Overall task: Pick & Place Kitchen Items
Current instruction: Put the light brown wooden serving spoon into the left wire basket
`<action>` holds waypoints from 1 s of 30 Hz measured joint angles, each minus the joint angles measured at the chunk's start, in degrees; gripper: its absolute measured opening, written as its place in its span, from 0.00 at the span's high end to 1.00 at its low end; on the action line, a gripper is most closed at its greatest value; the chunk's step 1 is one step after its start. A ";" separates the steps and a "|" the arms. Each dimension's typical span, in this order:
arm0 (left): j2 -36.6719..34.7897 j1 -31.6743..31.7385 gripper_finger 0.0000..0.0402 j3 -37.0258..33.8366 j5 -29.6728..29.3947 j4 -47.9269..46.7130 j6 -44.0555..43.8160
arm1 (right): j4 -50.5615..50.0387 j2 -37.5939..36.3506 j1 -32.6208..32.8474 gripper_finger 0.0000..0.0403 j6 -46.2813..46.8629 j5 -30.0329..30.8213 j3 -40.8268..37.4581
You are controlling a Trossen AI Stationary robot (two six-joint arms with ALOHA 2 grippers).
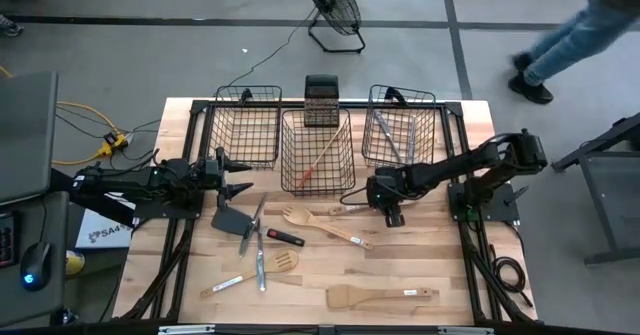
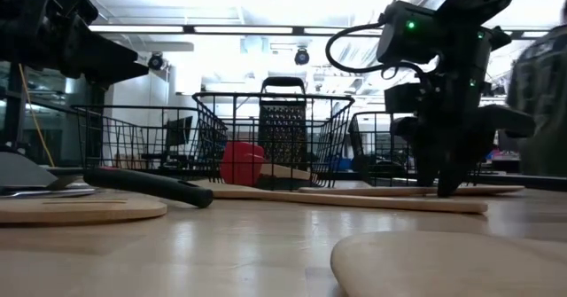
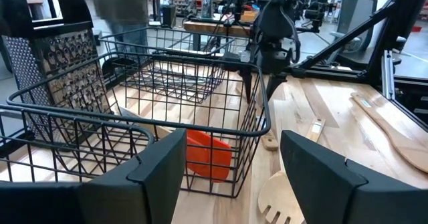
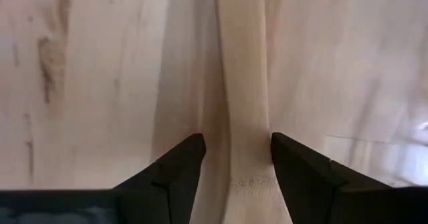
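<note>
Smooth pale wooden utensil handle (image 4: 244, 83) between right tool (image 4: 235, 158) fingers.

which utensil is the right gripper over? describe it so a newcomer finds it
Start at the middle wire basket. Just in front of it, the right gripper straddles a pale wooden spoon handle. Unlike the wooden fork beside it, this one lies nearer the baskets.

Pale wood-grain table (image 1: 420, 270), darker streaks running through it. Three black wire baskets (image 1: 317, 153); red spatula (image 3: 208, 156) in the middle one, on a pale wooden handle. Black grater (image 1: 321, 101) behind, dotted with small holes. Pale wooden utensils: fork (image 1: 300, 217), spatula (image 1: 380, 296). Black spatula (image 1: 230, 219) with red-and-black handle (image 1: 285, 237) beside silver cutlery. Dark arms, black fingers (image 4: 177, 167).
</note>
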 joint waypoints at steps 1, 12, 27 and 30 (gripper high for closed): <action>0.01 0.02 0.41 0.00 0.02 0.01 0.00 | -0.05 0.00 0.28 0.56 0.17 -0.17 -0.02; 0.01 0.02 0.41 0.01 0.00 0.01 -0.01 | -0.80 0.02 4.37 0.56 5.81 -0.41 -0.11; 0.02 0.01 0.41 0.01 0.01 0.00 -0.02 | -1.42 0.07 6.80 0.63 12.19 3.15 -0.15; 0.00 0.02 0.41 -0.02 0.00 0.00 0.00 | -2.39 0.07 6.80 0.69 12.22 3.30 -0.15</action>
